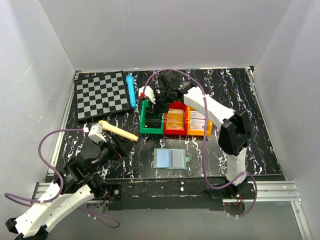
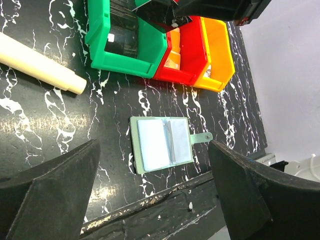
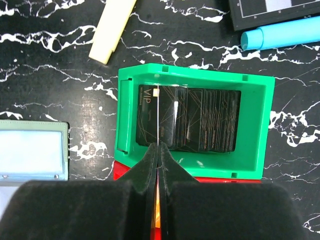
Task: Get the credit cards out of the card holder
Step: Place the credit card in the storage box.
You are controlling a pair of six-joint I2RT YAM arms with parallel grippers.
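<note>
White walls close in a black, white-veined table (image 1: 240, 150). At far left a chessboard (image 1: 101, 94) lies at the back. Nearer the front, the left gripper (image 2: 154, 150) hangs with its jaws spread wide and nothing between them, and its camera looks down on the holder (image 1: 170, 158). A mallet (image 1: 120, 131) lies just beside it, and a blue tube (image 1: 131, 90) sits along the board's right edge. Next comes the green bin (image 3: 250, 125), which holds a stack of black cards (image 3: 200, 120). The right gripper (image 3: 157, 150) hovers over this bin with its fingers pressed together, apparently pinching a thin card (image 3: 157, 115) seen edge-on. The holder lies open and flat on the table in front of the bins, apart from both grippers. Its two pale blue panels face up and no card shows in them. A red bin (image 1: 175, 131) and an orange bin (image 1: 199, 132) touch side by side at the right. The task looks nearly finished. What seems left is dropping this card into the green bin, though a card tucked inside a pocket cannot be ruled out.
</note>
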